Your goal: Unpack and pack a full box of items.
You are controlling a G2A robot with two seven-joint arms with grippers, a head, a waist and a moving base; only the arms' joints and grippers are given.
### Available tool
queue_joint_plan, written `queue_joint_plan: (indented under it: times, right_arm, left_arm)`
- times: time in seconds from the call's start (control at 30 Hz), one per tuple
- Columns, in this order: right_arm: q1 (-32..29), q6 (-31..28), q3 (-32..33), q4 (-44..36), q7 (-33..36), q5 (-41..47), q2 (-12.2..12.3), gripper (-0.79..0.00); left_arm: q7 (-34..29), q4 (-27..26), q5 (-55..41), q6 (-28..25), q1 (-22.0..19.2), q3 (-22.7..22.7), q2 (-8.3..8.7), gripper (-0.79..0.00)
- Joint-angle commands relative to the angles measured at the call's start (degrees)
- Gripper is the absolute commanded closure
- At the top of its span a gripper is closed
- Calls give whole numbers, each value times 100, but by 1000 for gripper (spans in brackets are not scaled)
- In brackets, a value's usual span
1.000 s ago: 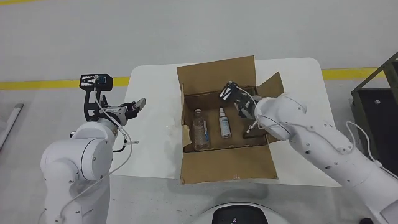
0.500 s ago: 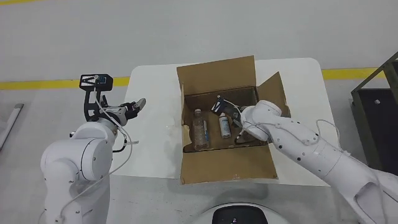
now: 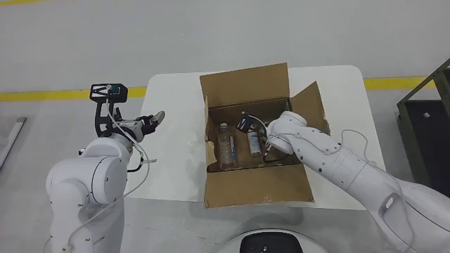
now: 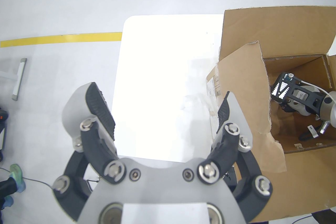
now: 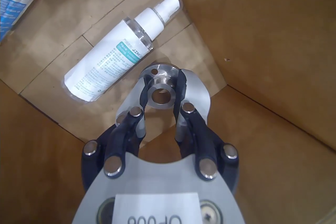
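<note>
Progress is judged here from where the items lie. Cardboard box (image 3: 256,186) stands open at the centre of the top view on the white desk (image 3: 176,105), flaps folded outward. Every item that can be seen is inside the box. A clear bottle (image 3: 226,147) lies along the box wall at frame left. A spray bottle (image 3: 253,143) lies just beside it towards the middle, cap pointing to the upper edge of the frame. Both rest flat on the box floor.

Right gripper (image 5: 161,89) is down inside the box, near the spray bottle but not touching it. Its fingers are closed on a small steel flanged bushing (image 5: 165,69), clamped around its collar. Whether the bushing touches the box floor cannot be told.

Left gripper (image 4: 161,96) hangs at the left of the top view, at the desk's left edge and well apart from the box. Its fingers are spread wide and hold nothing.

Assessment: one item is in hand and two lie loose in the box. This fits the start of unpacking, with all items left to remove and then return. It equally fits the end of packing, with the bushing the last item to set down. The pictures do not settle which.
</note>
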Motion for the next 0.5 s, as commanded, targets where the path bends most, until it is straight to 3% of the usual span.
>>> queue_joint_plan:
  times: [0.0, 0.03, 0.1, 0.2, 0.4, 0.47]
  right_arm:
    - [29, -60, 9, 87, -63, 46, -44, -483]
    - [59, -106, 20, 137, -87, 47, -69, -551]
    - [92, -114, 73, 186, -127, 89, -90, -551]
    - [148, -198, 174, 193, -195, 126, -105, -785]
    - [135, -356, 607, -101, -341, 130, 36, -785]
    - [75, -493, 928, -586, -430, 5, 190, -785]
  left_arm:
    - [0, 0, 0, 0, 0, 0, 0, -785]
    - [0, 0, 0, 0, 0, 0, 0, -785]
    - [0, 0, 0, 0, 0, 0, 0, -785]
    - [0, 0, 0, 0, 0, 0, 0, -785]
    - [0, 0, 0, 0, 0, 0, 0, -785]
    - [0, 0, 0, 0, 0, 0, 0, -785]
